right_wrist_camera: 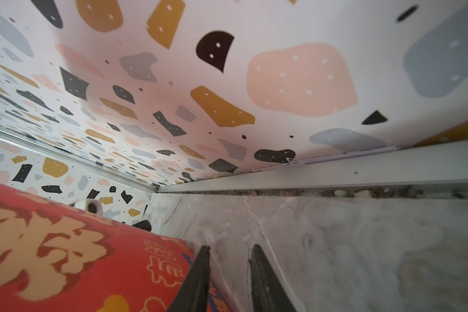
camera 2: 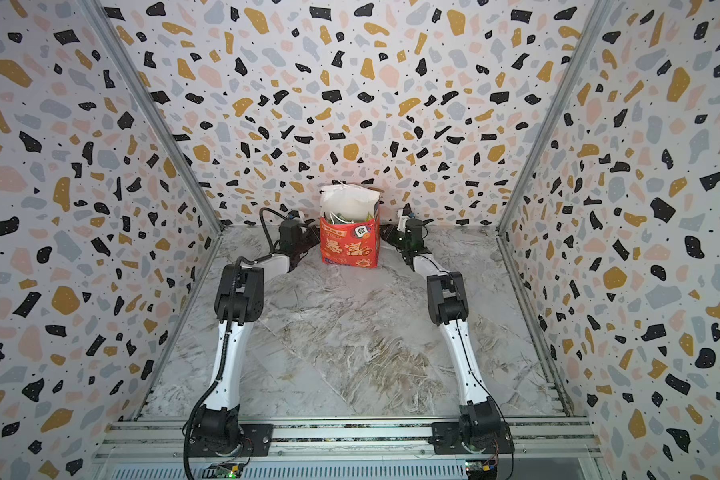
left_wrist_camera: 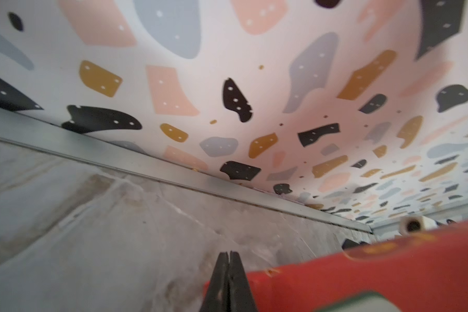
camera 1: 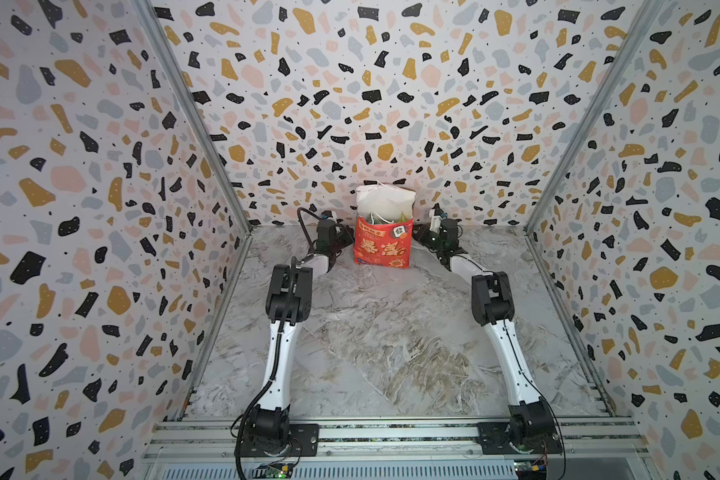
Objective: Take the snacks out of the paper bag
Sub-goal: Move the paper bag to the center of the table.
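Right wrist view: right claw [right_wrist_camera: 230, 250] jaws slightly apart, empty, just beside paper bag [right_wrist_camera: 65, 256]. Left wrist view: left claw [left_wrist_camera: 229, 255] closed tight, empty, beside it. Bag upright near back wall [camera 1: 391, 104], snacks [camera 1: 402, 218] inside. Step, likely: approach. Next: reach into mouth, pinch packet.

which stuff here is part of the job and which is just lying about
Job: paper bag; snacks peeking from its mouth; left gripper; right gripper.
Just there: marble tabletop; speckled walls; metal rail.
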### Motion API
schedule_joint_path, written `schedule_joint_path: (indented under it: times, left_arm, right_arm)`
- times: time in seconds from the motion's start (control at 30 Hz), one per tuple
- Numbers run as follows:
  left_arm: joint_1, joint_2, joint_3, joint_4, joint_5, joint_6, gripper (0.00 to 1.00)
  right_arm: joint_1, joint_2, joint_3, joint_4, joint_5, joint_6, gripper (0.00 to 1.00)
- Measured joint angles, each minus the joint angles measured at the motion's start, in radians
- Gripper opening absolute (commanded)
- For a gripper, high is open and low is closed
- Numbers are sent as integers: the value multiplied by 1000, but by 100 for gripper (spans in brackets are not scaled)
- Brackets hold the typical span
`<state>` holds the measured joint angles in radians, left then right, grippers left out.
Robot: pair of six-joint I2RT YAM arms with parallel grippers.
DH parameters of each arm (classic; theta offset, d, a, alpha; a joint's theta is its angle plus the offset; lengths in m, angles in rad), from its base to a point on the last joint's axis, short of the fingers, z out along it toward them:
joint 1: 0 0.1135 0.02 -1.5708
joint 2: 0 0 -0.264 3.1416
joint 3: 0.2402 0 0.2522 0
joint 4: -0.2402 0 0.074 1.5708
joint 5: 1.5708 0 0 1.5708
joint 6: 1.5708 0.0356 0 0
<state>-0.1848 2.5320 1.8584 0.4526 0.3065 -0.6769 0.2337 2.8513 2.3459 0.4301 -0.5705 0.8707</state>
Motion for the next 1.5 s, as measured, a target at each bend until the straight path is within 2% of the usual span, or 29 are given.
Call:
schedule_joint_path:
  times: [0.23,0.57,0.7,0.87,0.97,1.13,1.2,1.37,1.5]
  left_arm:
    - [-18,-221,-317,150,11,8,0]
    - [-34,-397,-573,229,18,34,0]
    - [-5,-473,-594,216,24,63,0]
    - [69,-453,-412,132,23,114,0]
    - [108,-371,-248,85,3,144,0]
    - [133,-62,198,-61,3,173,0]
    - [128,39,302,-100,8,173,0]
    - [102,190,389,-157,10,172,0]
    - [69,237,399,-169,14,172,0]
  right_arm:
    - [-9,0,0,-1,-67,-36,31]
    - [-17,-18,-37,-1,-158,-143,31]
    - [-13,-39,-67,0,-192,-168,31]
    - [-1,-42,-70,-1,-216,-197,31]
    - [9,-42,-70,-1,-221,-205,31]
    - [21,-42,-70,11,-222,-207,31]
    - [23,-42,-70,12,-221,-207,31]
    - [27,-42,-67,11,-216,-207,31]
    - [31,-42,-65,13,-200,-201,31]
